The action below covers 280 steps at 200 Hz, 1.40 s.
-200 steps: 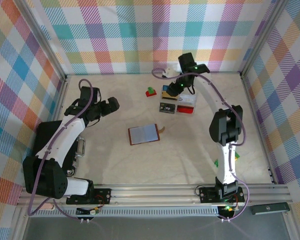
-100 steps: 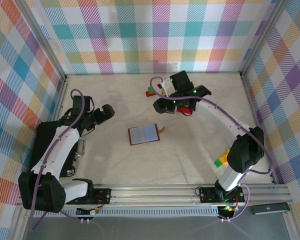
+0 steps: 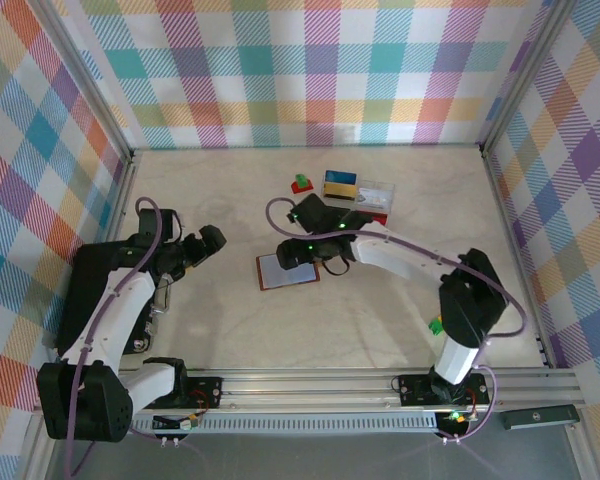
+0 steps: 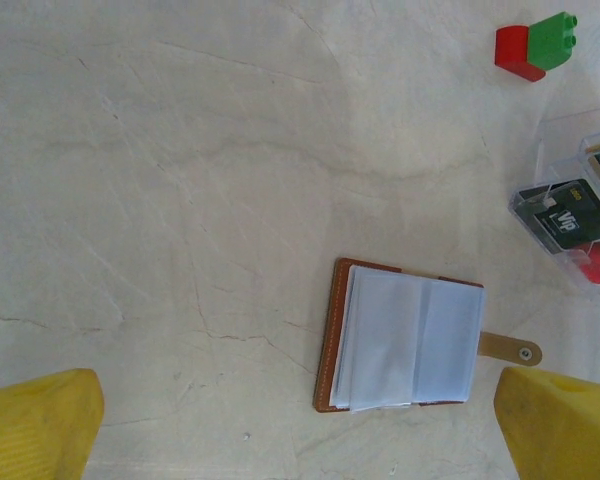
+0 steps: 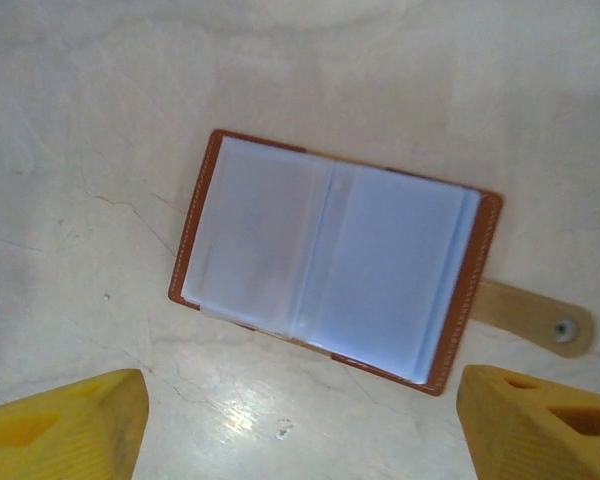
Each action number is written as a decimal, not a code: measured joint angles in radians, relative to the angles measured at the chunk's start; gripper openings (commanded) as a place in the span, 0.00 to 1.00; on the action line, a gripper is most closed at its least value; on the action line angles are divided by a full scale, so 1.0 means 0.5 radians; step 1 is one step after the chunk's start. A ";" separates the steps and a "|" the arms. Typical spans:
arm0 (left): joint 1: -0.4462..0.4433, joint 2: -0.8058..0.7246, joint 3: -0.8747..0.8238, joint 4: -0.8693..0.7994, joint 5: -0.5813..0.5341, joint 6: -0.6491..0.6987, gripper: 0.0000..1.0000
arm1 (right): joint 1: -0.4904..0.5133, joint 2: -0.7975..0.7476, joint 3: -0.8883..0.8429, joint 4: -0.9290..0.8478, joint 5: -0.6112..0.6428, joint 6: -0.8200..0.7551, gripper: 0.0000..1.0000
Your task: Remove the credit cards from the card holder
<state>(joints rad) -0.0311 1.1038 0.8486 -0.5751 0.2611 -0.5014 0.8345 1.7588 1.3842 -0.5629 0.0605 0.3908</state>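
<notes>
The card holder (image 3: 276, 272) lies open and flat mid-table, brown-edged with bluish-grey sleeves; no credit cards are visible in it. My right gripper (image 3: 298, 252) hovers over its far right corner, open and holding nothing. In the right wrist view the card holder (image 5: 330, 260) lies just beyond the gripper (image 5: 302, 430), whose yellow fingers (image 5: 65, 425) stand wide apart. My left gripper (image 3: 211, 240) is open to the left of the holder. In the left wrist view the card holder (image 4: 405, 340) lies ahead and right of the gripper (image 4: 300, 440).
A clear compartment box (image 3: 372, 197) stands at the back with a blue-and-yellow card (image 3: 340, 180) on it. It holds a black card (image 4: 570, 212). A red-and-green block (image 3: 302, 184) sits left of it. A yellow-green block (image 3: 435, 325) lies near the right arm's base.
My right arm has swung from the clear box at the back down to the card holder, and its jaws have opened wider. The left arm has drawn back slightly.
</notes>
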 measured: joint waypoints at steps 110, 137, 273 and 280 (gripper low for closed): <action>0.134 0.049 -0.023 0.060 0.018 -0.022 1.00 | 0.172 0.760 0.709 -0.347 0.150 0.024 0.83; 0.134 0.097 -0.022 0.111 0.014 -0.046 1.00 | 0.175 0.867 0.851 -0.439 0.149 0.024 0.77; 0.135 0.252 -0.020 0.256 0.002 -0.067 1.00 | 0.175 1.124 1.093 -0.649 0.104 0.017 0.68; 0.135 0.256 -0.020 0.263 0.002 -0.067 1.00 | 0.175 1.127 1.099 -0.656 0.104 0.017 0.68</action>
<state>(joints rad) 0.0364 1.2316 0.8387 -0.4435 0.2619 -0.5350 0.9218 2.3222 1.9339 -0.8909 0.1123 0.3992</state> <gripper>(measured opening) 0.997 0.684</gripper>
